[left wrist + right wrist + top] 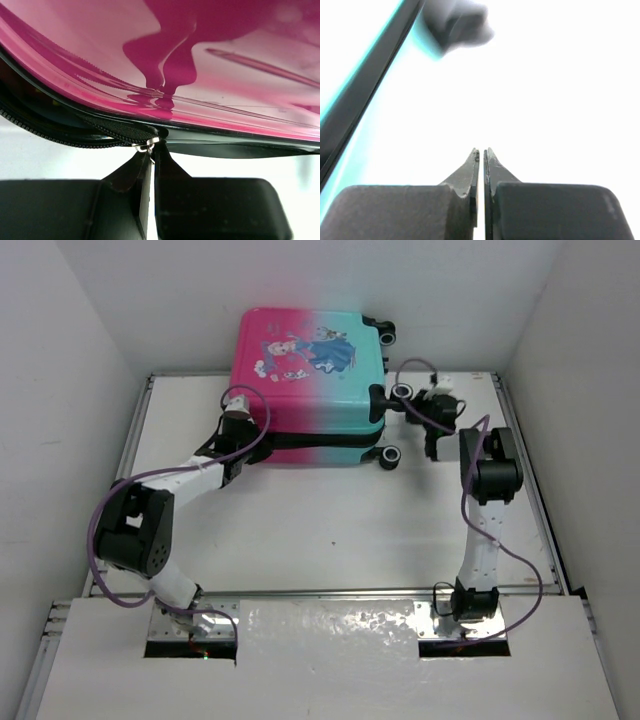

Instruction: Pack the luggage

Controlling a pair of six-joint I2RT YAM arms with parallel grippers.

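A: Where's the luggage [305, 380]?
B: Far end of the counter [350, 530]. Left hand [151, 150] reaches its pink edge, pinching the zipper pull [149, 145]; right hand [481, 152] hangs beside the teal end, closed, empty.

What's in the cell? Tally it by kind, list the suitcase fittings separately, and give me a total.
Suitcase: 1
Suitcase wheels in view: 3
Zipper pull: 1
Robot arms, left and right: 2
Total: 7
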